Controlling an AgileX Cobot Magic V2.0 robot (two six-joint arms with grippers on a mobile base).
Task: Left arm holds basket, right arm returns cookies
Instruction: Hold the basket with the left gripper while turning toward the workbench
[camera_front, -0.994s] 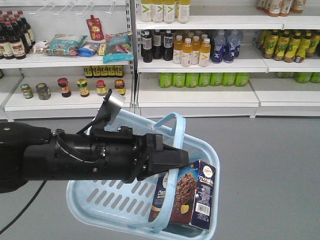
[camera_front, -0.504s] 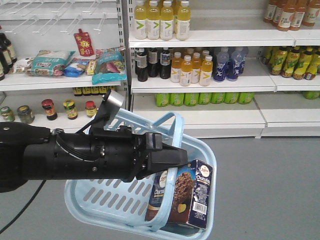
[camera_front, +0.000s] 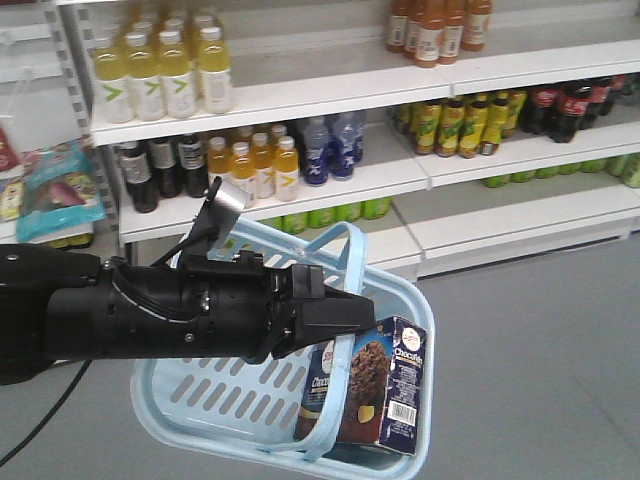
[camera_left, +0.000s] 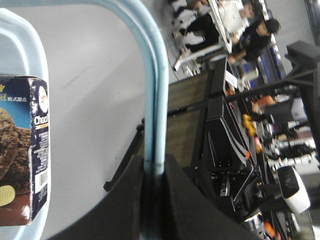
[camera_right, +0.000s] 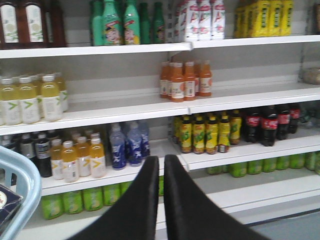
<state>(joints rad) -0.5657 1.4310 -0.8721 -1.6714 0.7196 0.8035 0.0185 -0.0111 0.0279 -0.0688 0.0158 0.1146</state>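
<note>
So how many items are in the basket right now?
1. The cookies box stands upright in the right end of the basket. The left arm covers part of the basket's inside, so something else may be hidden.

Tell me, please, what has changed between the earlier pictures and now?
The shelves slid left and tilted in the front view, so the camera seems to have swung right, and cola bottles came into view at the right. The left tool stays clamped on the basket handle, with the cookie box standing inside as before.
</note>
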